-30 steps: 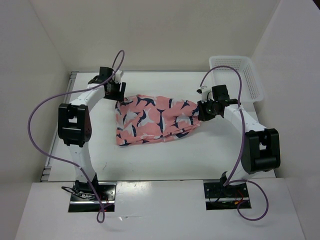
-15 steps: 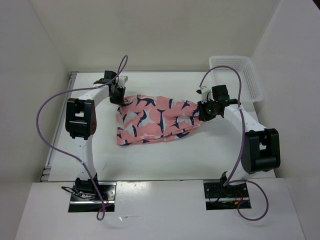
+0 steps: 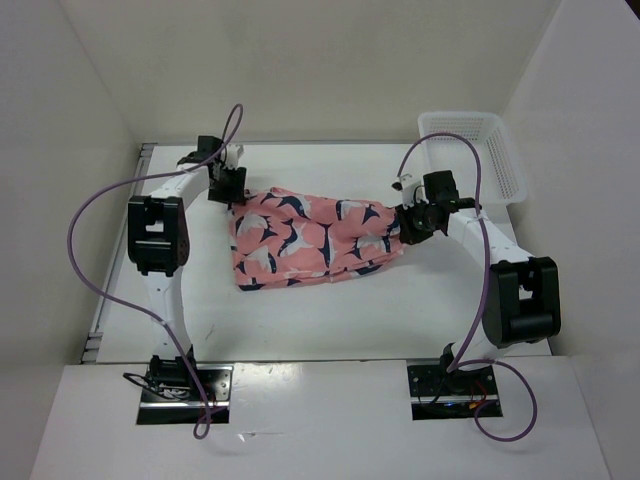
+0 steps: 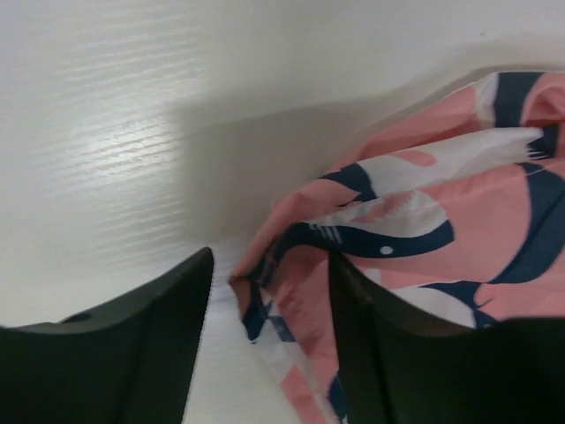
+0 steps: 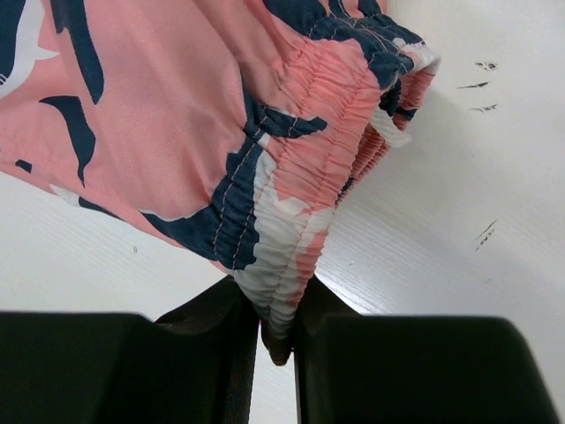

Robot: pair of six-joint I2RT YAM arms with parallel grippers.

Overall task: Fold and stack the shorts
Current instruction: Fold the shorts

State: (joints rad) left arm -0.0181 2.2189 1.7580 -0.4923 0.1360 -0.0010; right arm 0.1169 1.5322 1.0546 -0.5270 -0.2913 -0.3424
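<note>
The shorts (image 3: 310,238) lay spread on the surface (image 3: 300,320), stretched between the two grippers. They were salmon-pink cloth with navy and white fish shapes, loosely doubled over so that a lower layer showed along the near edge.

The right gripper (image 3: 408,225) was at their right end. Its wrist view showed its fingers (image 5: 203,353) pinched tight on the gathered elastic waistband (image 5: 287,256), which was bunched into the narrow gap between them while the rest of the cloth fanned away ahead of the gripper.

At the opposite end, the left gripper (image 3: 228,190) stood over the far left corner of the shorts. Its fingers (image 4: 132,353) were apart. From its wrist camera, a folded corner of the cloth poked into the gap, closer to the right finger, with bare surface showing next to the left one. I could not tell whether the right finger touched the cloth.

Beyond the right gripper, at the far right corner of the surface, sat a white mesh basket (image 3: 470,120), well apart from the shorts.
</note>
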